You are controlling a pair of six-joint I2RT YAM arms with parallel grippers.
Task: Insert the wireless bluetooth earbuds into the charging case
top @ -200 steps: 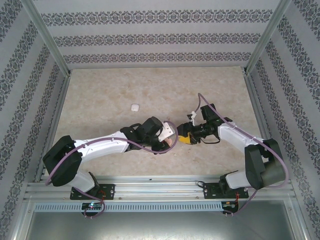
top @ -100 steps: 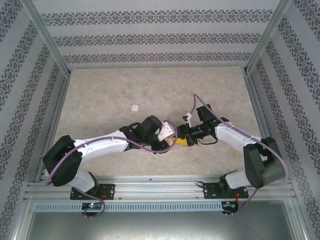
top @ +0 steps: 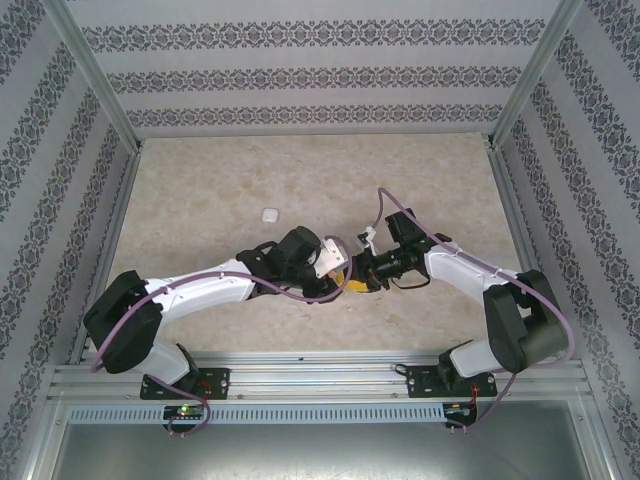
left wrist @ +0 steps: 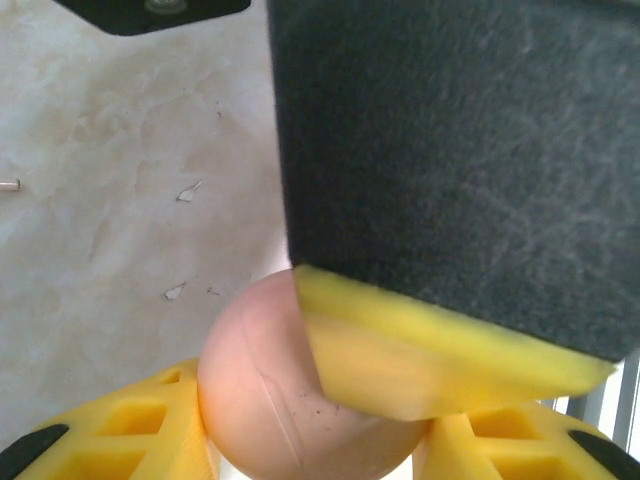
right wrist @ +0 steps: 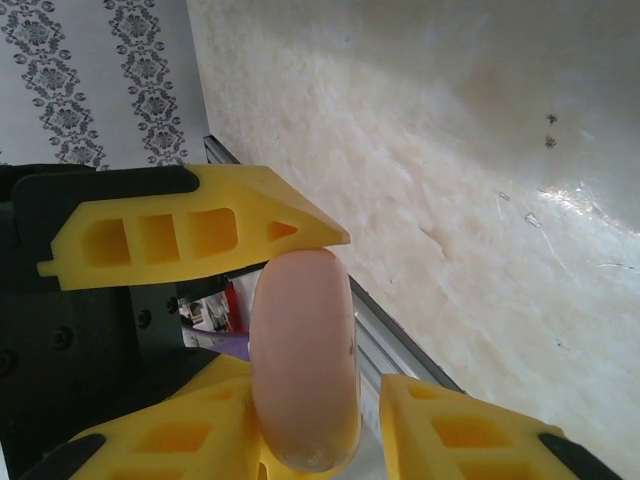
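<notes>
Your left hand [left wrist: 320, 440] is closed on the charging case [left wrist: 270, 380]. Both yellow fingers pinch the round pink disc by its rim and carry it clear of the table [top: 440, 170]. Your right hand [right wrist: 320, 430] meets it head-on with its fingers parted astride the disc. One finger presses a flat face and a sliver of gap shows beside the other, so it does not look clamped yet. The case appears closed, with no seam gaping in either wrist view. A white, rounded-square thing lies on the table well apart from both hands, back past the left hand's wrist and off to its left. On this showing the job sits at its opening step. The case is secured but unopened, and no earbud is seated in it or held in either hand. Opening the lid, picking up an earbud and seating it all remain for you to do.
</notes>
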